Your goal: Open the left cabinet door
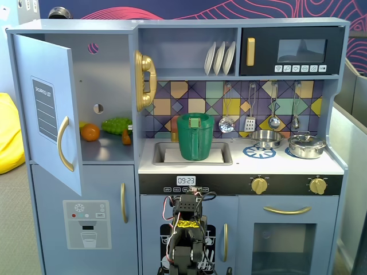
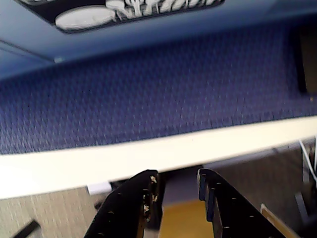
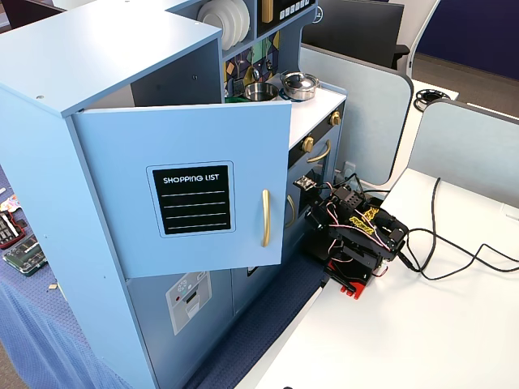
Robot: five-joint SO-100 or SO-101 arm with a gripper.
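Fixed view, front-on: arm (image 1: pixel 186 229) is nearest the camera, bottom centre of frame, folded low against the lower cabinets. Jaws not visible here. Left cabinet door (image 1: pixel 49 112) sits upper left, swung well open toward the camera, gold bar handle (image 1: pixel 64 143) on its free edge. Inside the compartment: an orange (image 1: pixel 90 132) and a green toy vegetable (image 1: pixel 116 125). Dispenser door (image 1: pixel 86 220) below looks shut. Green pitcher (image 1: pixel 195 136) stands in the sink, centre.

Wrist view: gripper (image 2: pixel 176 188) at bottom centre, nearest the lens, jaws narrowly parted and holding nothing. It points down past a white table edge (image 2: pixel 158 153) with blue fabric (image 2: pixel 148 89) above it in the frame. The door is not in this view.

Other fixed view, from the side: the door (image 3: pixel 182 190) fills centre left, chalkboard panel (image 3: pixel 191 199) facing the camera, handle (image 3: pixel 265 217) at its right edge. Arm (image 3: pixel 357 239) is centre right, folded, well apart from the handle.

Judgement: task looks done. Risks from here:
- Door stands out in the arm's workspace; any lift or sweep toward frame left could clip its free edge and knock it shut or strain the hinge.
- Cables (image 3: pixel 454 251) trail on the table; a base rotation could snag them.
- No sign of a latch holding the door, so it may drift.
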